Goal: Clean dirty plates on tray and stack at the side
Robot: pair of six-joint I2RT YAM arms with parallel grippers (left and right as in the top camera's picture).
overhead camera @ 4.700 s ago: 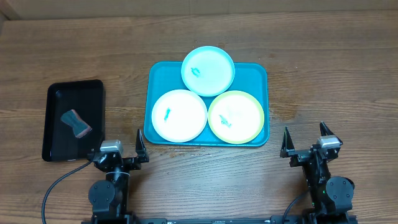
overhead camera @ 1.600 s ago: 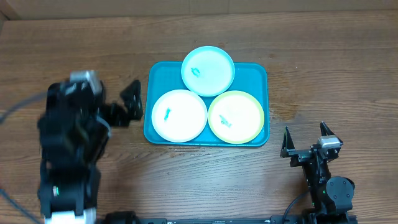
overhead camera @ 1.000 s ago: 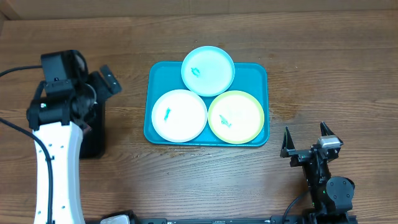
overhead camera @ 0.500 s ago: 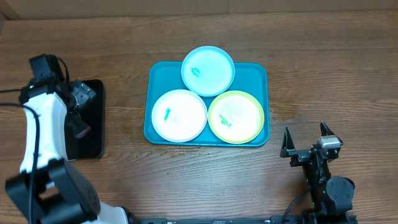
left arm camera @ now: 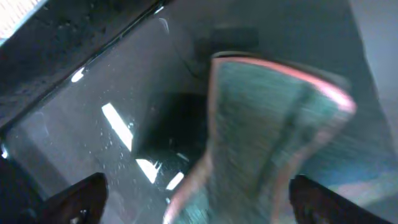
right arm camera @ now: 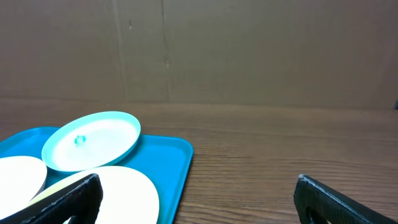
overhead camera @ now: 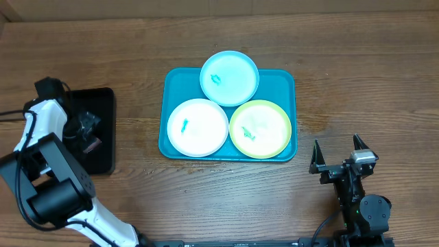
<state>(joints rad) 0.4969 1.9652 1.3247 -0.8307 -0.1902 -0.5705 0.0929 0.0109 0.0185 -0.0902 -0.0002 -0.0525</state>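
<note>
The turquoise tray (overhead camera: pixel 285 81) lies mid-table and holds three plates. The pale blue plate (overhead camera: pixel 230 77) is at the back, the white plate (overhead camera: pixel 197 127) front left, the yellow-green plate (overhead camera: pixel 260 129) front right. Each has a small teal smear. My left gripper (overhead camera: pixel 86 130) is down in the black tray (overhead camera: pixel 101 154), open, with its fingers (left arm camera: pixel 199 202) either side of a teal-grey, pink-edged sponge (left arm camera: pixel 267 137). My right gripper (overhead camera: pixel 337 159) is open and empty near the front edge, right of the turquoise tray. Its wrist view shows the pale blue plate (right arm camera: pixel 92 148) and the tray (right arm camera: pixel 171 155).
The black tray (left arm camera: pixel 93 93) sits at the left, apart from the turquoise tray. Bare wooden table lies to the right of the turquoise tray (overhead camera: pixel 357 96) and in front of it. A cardboard wall (right arm camera: pixel 249 50) stands at the back.
My left arm has swung from its rest spot at the front out to the black tray and come down over the sponge. The right arm and the plates have not moved.
</note>
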